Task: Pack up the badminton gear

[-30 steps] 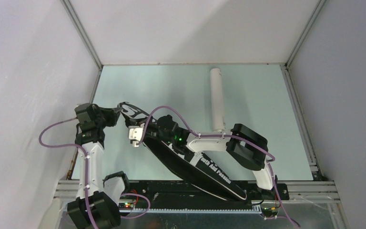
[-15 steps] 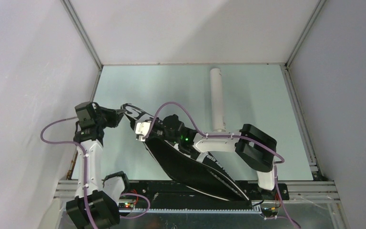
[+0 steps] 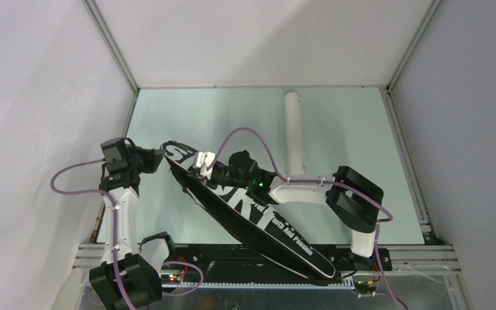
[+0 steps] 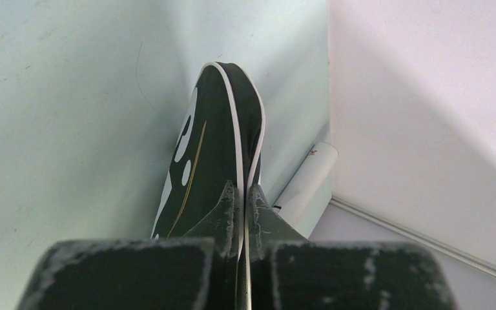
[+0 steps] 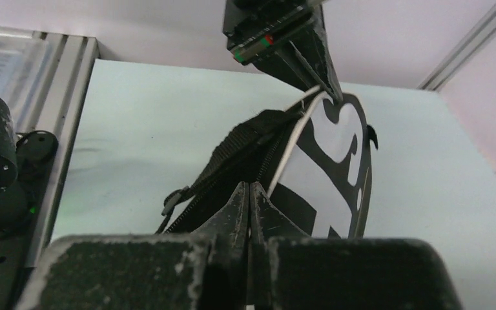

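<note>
The black racket-shaped bag (image 3: 252,216), lettered "SPORT", lies slantwise from the table's left middle to the near edge. My left gripper (image 3: 160,157) is shut on the white piping at the bag's rounded head end (image 4: 213,142), seen between its jaws in the left wrist view (image 4: 242,190). My right gripper (image 3: 197,169) is shut on the bag's edge beside the open zip (image 5: 250,187), with the lettered face (image 5: 336,168) raised. The zip slider (image 5: 174,196) hangs free to the left. A long white tube (image 3: 294,135) lies at the back, apart from both grippers.
Enclosure walls (image 3: 51,97) close in the table on three sides, and the left arm works close to the left one. A metal rail (image 3: 420,248) with the arm bases runs along the near edge. Purple cables (image 3: 245,132) loop over both arms.
My right gripper has moved a little to the right with the bag's edge, turning the lettered face up so "SPORT" shows. The left gripper has kept its hold.
</note>
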